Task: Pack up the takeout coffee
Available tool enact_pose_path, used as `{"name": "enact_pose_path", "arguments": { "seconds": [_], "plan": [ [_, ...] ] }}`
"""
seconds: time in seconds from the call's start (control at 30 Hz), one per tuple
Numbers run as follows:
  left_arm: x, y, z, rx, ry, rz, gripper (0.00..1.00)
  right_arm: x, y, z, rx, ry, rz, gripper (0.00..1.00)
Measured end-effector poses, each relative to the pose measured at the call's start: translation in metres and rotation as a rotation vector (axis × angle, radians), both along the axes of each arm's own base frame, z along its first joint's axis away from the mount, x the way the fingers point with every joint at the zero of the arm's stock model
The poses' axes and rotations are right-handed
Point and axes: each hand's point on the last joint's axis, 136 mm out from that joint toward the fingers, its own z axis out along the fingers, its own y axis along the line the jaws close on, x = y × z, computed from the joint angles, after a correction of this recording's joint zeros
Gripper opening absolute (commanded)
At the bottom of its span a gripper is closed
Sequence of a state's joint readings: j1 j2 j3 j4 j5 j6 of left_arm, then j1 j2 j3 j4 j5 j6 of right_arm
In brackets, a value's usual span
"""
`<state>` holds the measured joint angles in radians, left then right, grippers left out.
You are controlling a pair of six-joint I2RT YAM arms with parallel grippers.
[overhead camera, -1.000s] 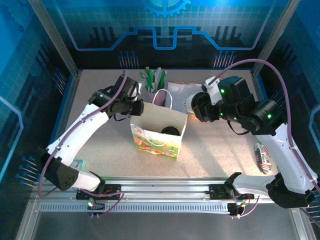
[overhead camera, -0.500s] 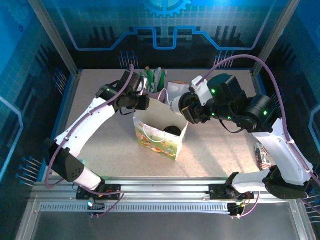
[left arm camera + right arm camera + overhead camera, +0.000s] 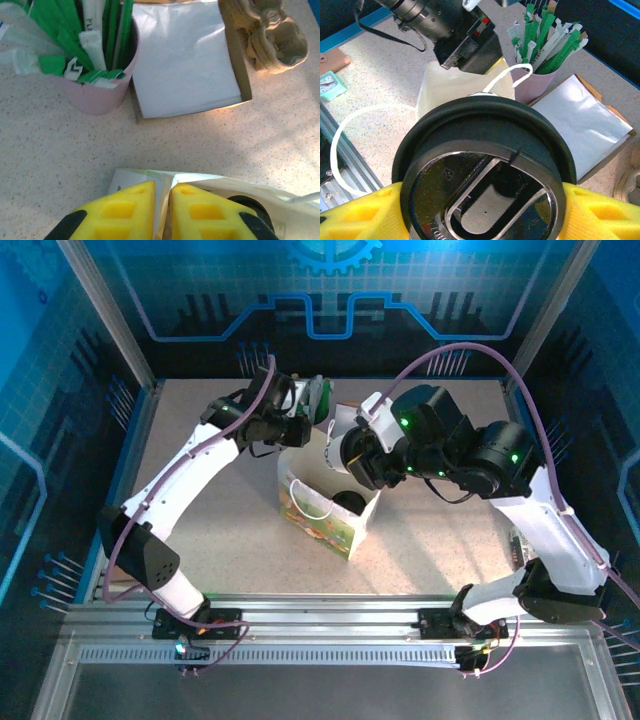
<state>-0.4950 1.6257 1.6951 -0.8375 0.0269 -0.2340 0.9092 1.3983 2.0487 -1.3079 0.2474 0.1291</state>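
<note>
Takeout coffee (image 3: 485, 165) - gripped by its sides in the right gripper's (image 3: 481, 212) half-spread jaws - hangs tilted over the far-right rim of the paper bag (image 3: 322, 528), whose mouth lies just nearer. The left gripper (image 3: 162, 210), almost closed, pinches the bag's far-left rim.

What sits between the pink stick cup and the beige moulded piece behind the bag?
A shallow brown tray of white sheets, beside the pink cup and beige moulded piece; left wrist view.
</note>
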Motion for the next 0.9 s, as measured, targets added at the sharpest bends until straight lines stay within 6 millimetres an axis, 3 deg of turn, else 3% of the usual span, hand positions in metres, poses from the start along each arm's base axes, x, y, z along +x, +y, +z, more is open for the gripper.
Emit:
{"name": "enact_pose_path", "arguments": {
  "seconds": [0.2,0.3,0.37,0.43,0.53,0.67,0.77,0.9],
  "plan": [
    [0.005,-0.006,0.015,-0.028,-0.041,-0.018,0.42,0.005,0.013,-0.009,-0.046,0.026,0.013,0.65],
    [0.006,-0.006,0.019,-0.03,-0.057,-0.022,0.47,0.01,0.019,-0.016,-0.071,0.045,0.013,0.65],
    [0.005,-0.004,0.026,-0.032,-0.081,-0.025,0.58,0.012,0.022,-0.018,-0.084,0.055,0.014,0.65],
    [0.003,0.001,0.04,-0.043,-0.118,-0.016,0.59,0.014,0.025,-0.019,-0.093,0.06,0.015,0.65],
    [-0.005,0.019,0.072,-0.082,-0.204,0.017,0.65,0.017,0.029,-0.02,-0.107,0.066,0.018,0.64],
    [-0.028,0.057,0.116,-0.137,-0.341,0.096,0.67,0.022,0.035,-0.017,-0.119,0.063,0.019,0.63],
    [-0.051,0.077,0.13,-0.165,-0.4,0.136,0.67,0.02,0.038,-0.012,-0.125,0.043,0.024,0.63],
    [-0.07,0.093,0.123,-0.156,-0.425,0.168,0.68,0.011,0.039,0.0,-0.116,0.007,0.042,0.63]
  ]
}}
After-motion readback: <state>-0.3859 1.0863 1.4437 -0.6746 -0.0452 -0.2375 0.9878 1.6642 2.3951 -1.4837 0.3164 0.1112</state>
